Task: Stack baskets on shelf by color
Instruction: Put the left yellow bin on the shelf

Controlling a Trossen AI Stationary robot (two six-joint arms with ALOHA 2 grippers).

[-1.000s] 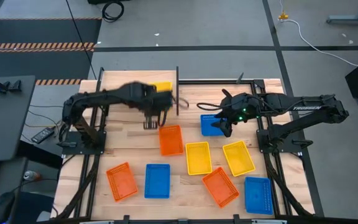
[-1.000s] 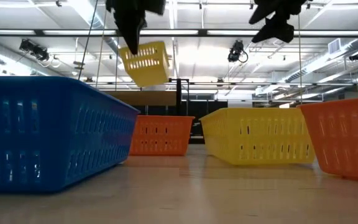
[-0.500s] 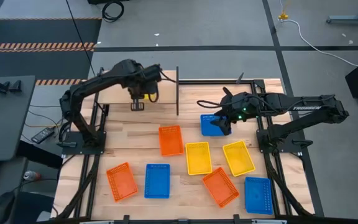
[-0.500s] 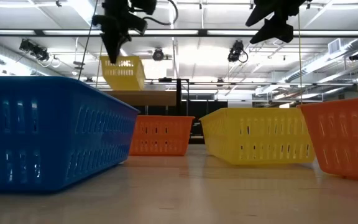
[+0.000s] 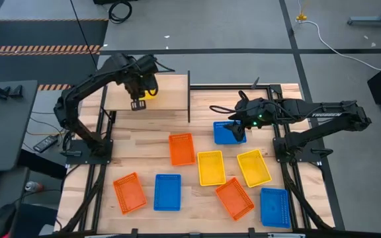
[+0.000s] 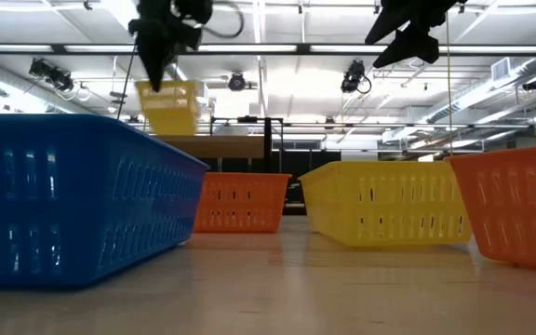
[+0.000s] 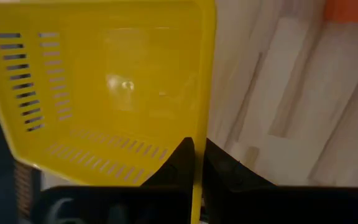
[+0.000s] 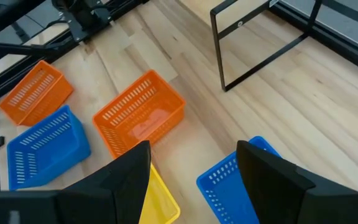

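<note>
None of the baskets rests on the shelf [image 5: 170,100] yet: the left gripper [image 5: 139,93] clamps a yellow basket [image 5: 150,92] just above it, while the right gripper [image 5: 238,129], fingers spread, hovers over a blue basket [image 5: 226,135] and seven others lie on the table [image 5: 144,149] below.

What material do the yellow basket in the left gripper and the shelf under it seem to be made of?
The yellow basket, held by the left gripper, looks like moulded plastic: smooth, slightly glossy, with slotted walls. The shelf looks like pale, matte wood on thin black legs, probably metal.

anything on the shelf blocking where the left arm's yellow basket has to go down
Nothing visible does. The left gripper holds the yellow mesh plastic basket above the light-wood plank shelf, whose visible top is bare.
</note>
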